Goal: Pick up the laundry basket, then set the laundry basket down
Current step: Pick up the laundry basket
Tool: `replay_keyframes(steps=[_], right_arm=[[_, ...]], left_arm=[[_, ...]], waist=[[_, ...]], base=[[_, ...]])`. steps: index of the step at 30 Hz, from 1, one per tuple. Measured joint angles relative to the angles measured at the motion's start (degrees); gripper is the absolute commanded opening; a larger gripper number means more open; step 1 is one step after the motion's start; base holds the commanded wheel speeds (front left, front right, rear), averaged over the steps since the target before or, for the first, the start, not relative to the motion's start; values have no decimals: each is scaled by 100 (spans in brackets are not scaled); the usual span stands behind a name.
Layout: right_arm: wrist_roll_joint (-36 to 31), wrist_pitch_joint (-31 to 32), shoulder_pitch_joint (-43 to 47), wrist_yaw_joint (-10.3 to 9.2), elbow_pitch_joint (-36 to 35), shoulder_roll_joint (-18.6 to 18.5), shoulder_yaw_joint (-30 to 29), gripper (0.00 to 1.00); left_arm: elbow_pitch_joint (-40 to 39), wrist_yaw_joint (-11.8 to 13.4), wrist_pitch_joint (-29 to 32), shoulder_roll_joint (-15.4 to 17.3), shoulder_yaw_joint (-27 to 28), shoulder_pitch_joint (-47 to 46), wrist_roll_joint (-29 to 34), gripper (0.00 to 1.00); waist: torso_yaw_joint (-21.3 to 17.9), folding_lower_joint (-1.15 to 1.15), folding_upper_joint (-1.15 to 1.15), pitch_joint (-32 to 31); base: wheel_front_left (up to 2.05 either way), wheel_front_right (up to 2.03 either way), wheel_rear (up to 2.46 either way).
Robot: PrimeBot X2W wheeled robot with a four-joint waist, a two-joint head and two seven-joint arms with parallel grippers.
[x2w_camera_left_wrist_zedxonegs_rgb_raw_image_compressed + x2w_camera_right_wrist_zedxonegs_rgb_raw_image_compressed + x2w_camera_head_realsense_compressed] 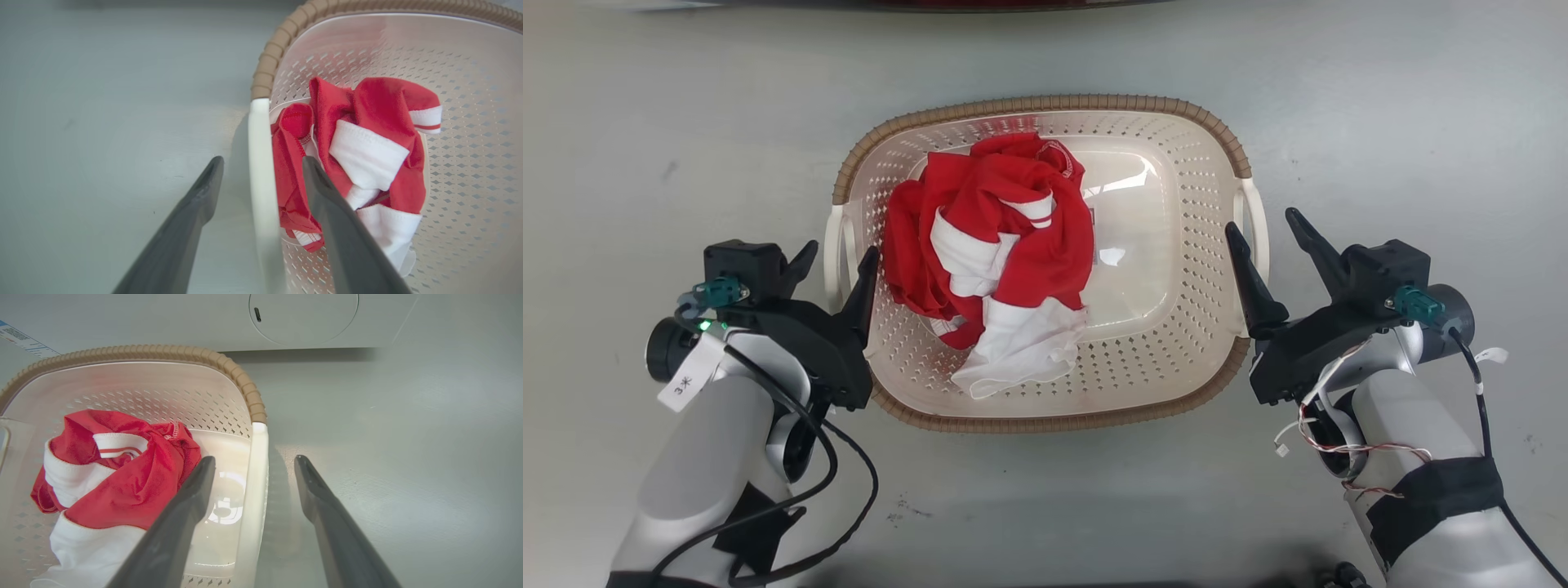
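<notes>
The laundry basket [1176, 343] is cream-white, perforated, with a brown woven-look rim, and sits on the grey floor before me. A crumpled red and white garment [988, 245] lies inside it. My left gripper [837, 257] is open, its fingers straddling the white left handle [261, 171], one outside and one inside the basket. My right gripper [1264, 229] is open too, its fingers either side of the white right handle [255, 477]. Neither handle is clamped; gaps show on both sides of each handle.
The front of a white washing machine [302, 318] stands just beyond the basket. Grey floor [645, 147] surrounds the basket on all sides. A dark edge [1013, 4] runs along the head view's top.
</notes>
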Motion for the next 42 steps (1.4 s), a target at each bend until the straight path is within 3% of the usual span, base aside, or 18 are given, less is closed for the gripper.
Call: replay_keyframes(steps=[18, 19, 20, 21, 42], right_arm=[[58, 8, -479, 105, 966, 131, 186, 97], [67, 9, -500, 107, 1009, 136, 197, 37], [76, 9, -531, 107, 1055, 144, 202, 0], [103, 10, -563, 108, 1094, 149, 204, 0], [304, -92, -914, 205, 1870, 212, 254, 0]], left_arm=[[935, -97, -96, -155, -224, -681, -71, 100], [979, -99, -118, -158, -227, -707, -77, 56], [1021, -99, -118, -159, -232, -731, -98, 23], [1057, -99, -129, -158, -245, -749, -102, 0], [1627, -100, -316, -316, -588, -976, -490, 0]], waist=[[8, -1, 0, 196], [11, -1, -1, 201], [14, -1, 0, 205], [16, -1, -1, 210], [84, 0, -1, 10]], base=[[0, 0, 0], [0, 0, 0], [0, 0, 0], [0, 0, 0], [0, 0, 0]])
